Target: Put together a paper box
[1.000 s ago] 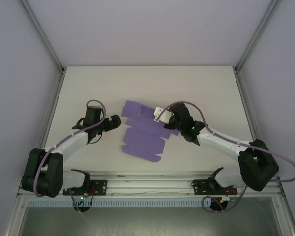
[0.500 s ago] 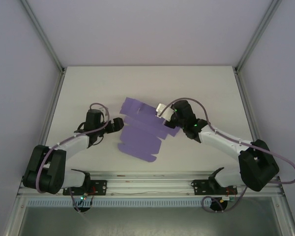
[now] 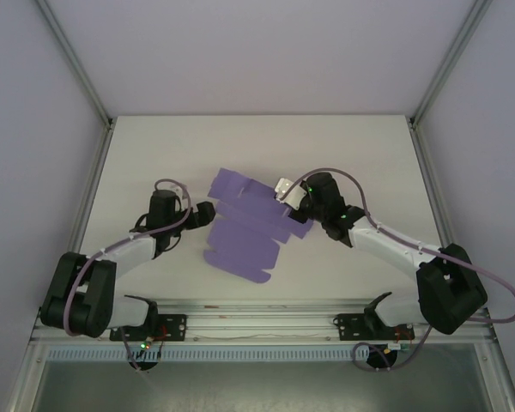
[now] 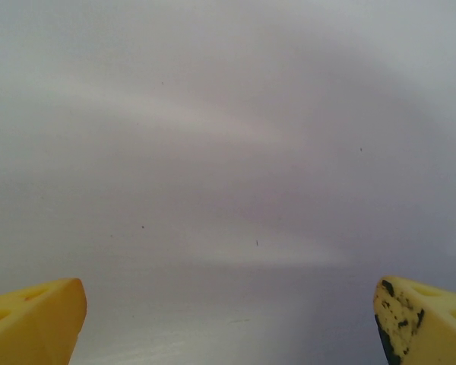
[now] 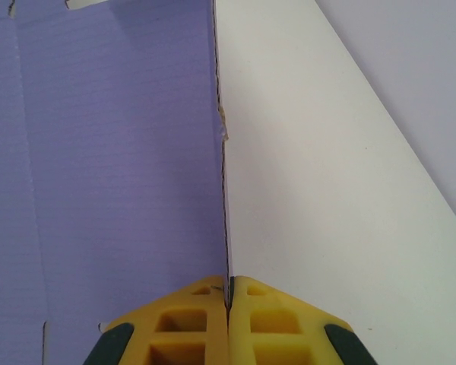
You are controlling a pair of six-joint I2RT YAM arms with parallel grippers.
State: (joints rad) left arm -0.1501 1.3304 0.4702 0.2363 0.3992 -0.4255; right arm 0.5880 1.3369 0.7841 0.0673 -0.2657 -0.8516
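White rectangular tabletop [image 3: 352,150] inside a pale-walled enclosure, bounded by grey aluminium uprights [image 3: 77,64] at the far corners and a slotted metal rail [image 3: 257,311] along the near edge. Open room on every side of the work: widest toward the far wall, narrower toward the rail and the arm bases.

Purple thin-card die-cut paper box [image 3: 245,230], unfolded, lying at mid-table slightly left of centre, skewed to the table edges, with notched flaps and tabs around its outline (no wall seen standing from above).

Black left gripper [image 3: 208,212], spread wide and holding nothing, just beside the sheet's left edge. Yellow fingertips [image 4: 38,319] well apart over bare table in the wrist view.

Yellow-fingered right gripper [image 5: 228,296], fingers pressed together at the sheet's far right edge. Card edge [image 5: 222,190] running straight into the seam between them, so judged clamped on that side flap.

Step in hand, as judged: the first fold, with one side flap pinched for raising and nearly all of the assembly undone. Next move likely calling for a lift and inward turn of the pinched flap about its crease, with the spread left gripper pressing the base panel down against sliding. Care advised at the small ragged spot [image 5: 225,129] on the card edge (a possible tear point).
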